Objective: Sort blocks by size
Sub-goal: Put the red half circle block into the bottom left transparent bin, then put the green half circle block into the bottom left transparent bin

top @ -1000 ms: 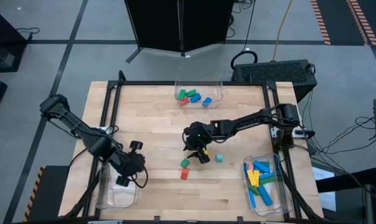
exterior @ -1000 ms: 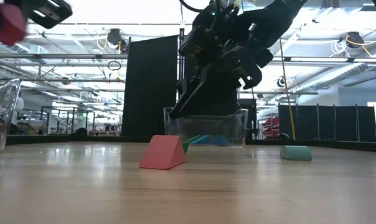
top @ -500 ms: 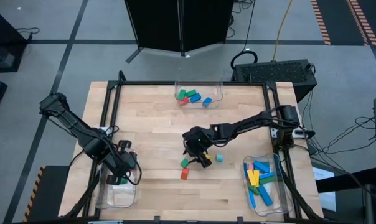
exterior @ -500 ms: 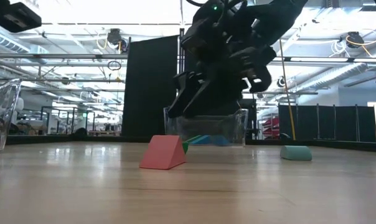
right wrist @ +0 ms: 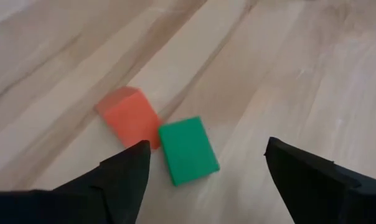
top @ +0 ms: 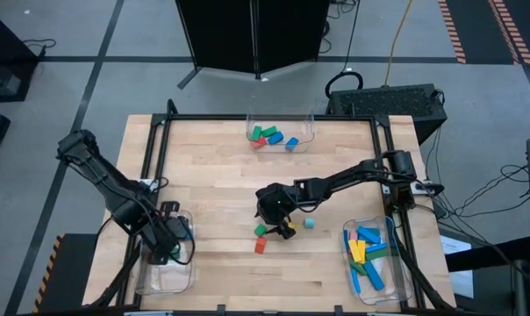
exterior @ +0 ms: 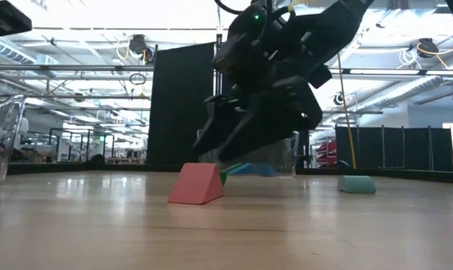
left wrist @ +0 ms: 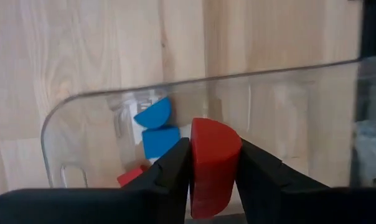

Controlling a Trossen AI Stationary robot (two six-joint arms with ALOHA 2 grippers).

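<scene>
Right gripper [top: 287, 229] at centre of the high view, fingers spread wide apart and holding nothing, poised just above the table [top: 212, 158]. In the right wrist view its two dark fingertips [right wrist: 122, 177] flank a green block [right wrist: 187, 151] lying flat on the wood, with a red wedge-shaped block [right wrist: 127, 118] touching the green one's edge. In the high view the green block [top: 260, 230] lies just left of the gripper, the red block [top: 260, 247] just below it, and a small cyan block [top: 309, 223] just to the gripper's right.

Left gripper [top: 170, 247] at lower left of the high view, above the rim of a clear bin [top: 164, 279]. Its fingers are clamped on a red half-round block [left wrist: 213, 163], which the left wrist view shows held over the inside of the bin. Inside that bin lie two blue blocks [left wrist: 158, 128] and a small red piece [left wrist: 131, 177].

A second clear bin [top: 281, 133] at upper centre holds green, red and blue blocks. A third clear bin [top: 375, 261] at lower right holds long blue, yellow, pink and green bars.
</scene>
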